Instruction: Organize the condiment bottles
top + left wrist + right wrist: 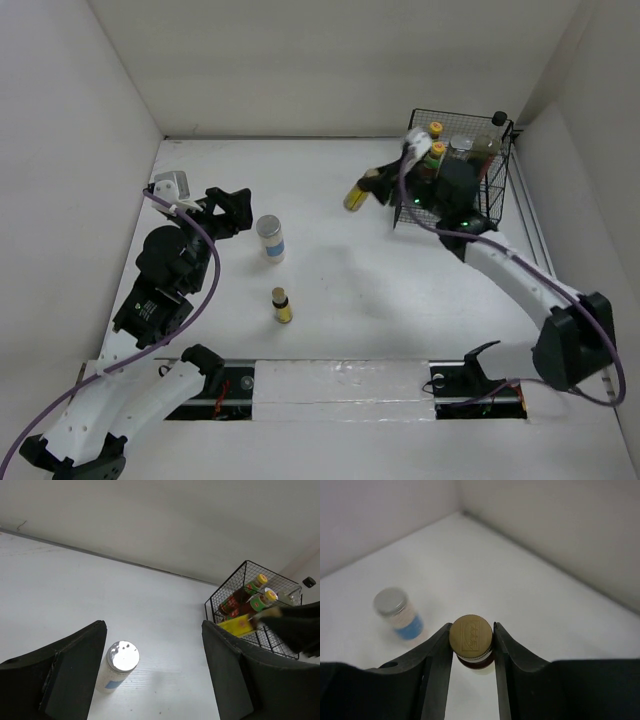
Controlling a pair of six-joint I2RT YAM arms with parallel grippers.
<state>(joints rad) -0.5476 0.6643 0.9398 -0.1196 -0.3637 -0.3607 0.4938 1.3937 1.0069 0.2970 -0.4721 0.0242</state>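
The right claw [471, 639] is clamped on the cap of a tiny yellow-labelled bottle [471, 655]. In the overhead view it sits upper centre-right, just left of the wire basket [470, 112]. I'd call this the carry step. Next the bottle must clear the rim and go down among the bottles already inside. The left claw [155, 675] stands apart near the silver-lidded jar [121, 661], centre-left. A second tiny bottle [282, 305] sits lower in the frame.

A flat white counter [400, 290] is enclosed on three sides by plain white walls [330, 60], under even, soft light.
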